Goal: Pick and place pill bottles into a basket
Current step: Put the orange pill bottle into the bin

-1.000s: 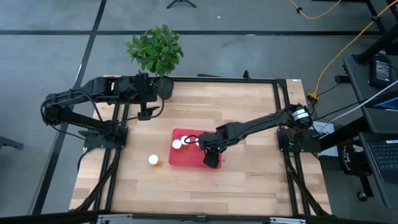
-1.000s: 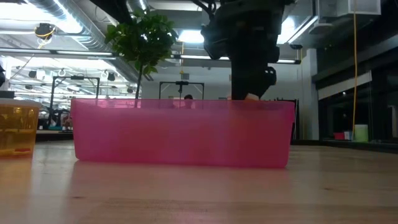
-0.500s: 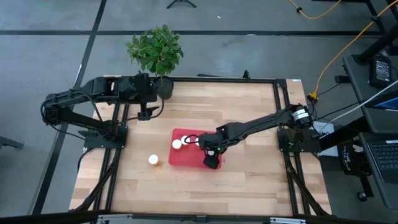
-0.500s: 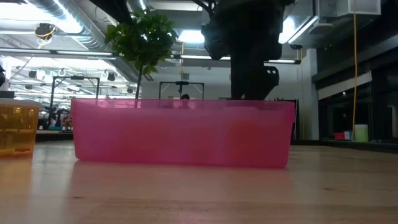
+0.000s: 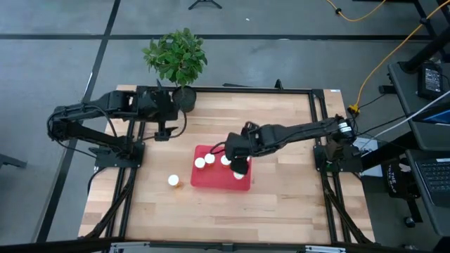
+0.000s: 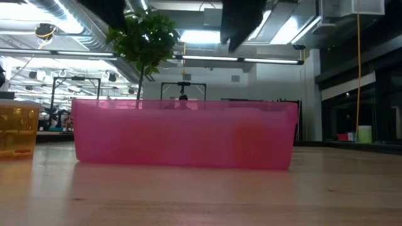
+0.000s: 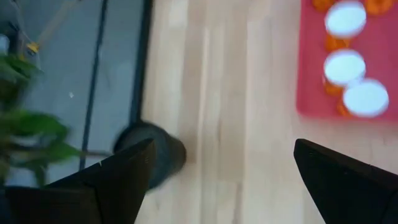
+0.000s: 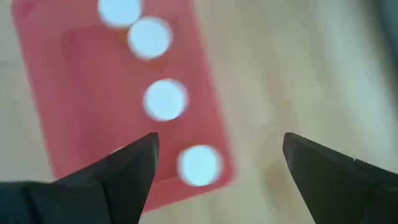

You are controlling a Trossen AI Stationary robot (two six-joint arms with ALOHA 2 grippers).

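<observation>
The basket (image 5: 211, 176) is a shallow red tray in the middle of the table. Several amber pill bottles with white caps stand upright in it, one (image 5: 239, 175) at its near right corner and one (image 5: 200, 163) by its left wall. The right wrist view looks down on their caps (image 8: 165, 99). Another bottle (image 5: 173, 180) stands on the wood left of the basket, also at the low view's left edge (image 6: 16, 129). My right gripper (image 5: 239, 161) hangs open above the basket's right part (image 8: 221, 140), touching nothing. My left gripper (image 5: 163, 131) waits open at the far left (image 7: 224, 146).
A potted plant (image 5: 176, 60) in a black pot (image 7: 152, 152) stands at the table's far left corner, close to my left gripper. Black frame rails (image 5: 320, 140) run along the table's sides. Bare wood lies near and right of the basket.
My right gripper has opened and let go of a pill bottle, which now stands in the basket's near right corner. The gripper has then risen out of the basket and drawn a little toward the far edge.
</observation>
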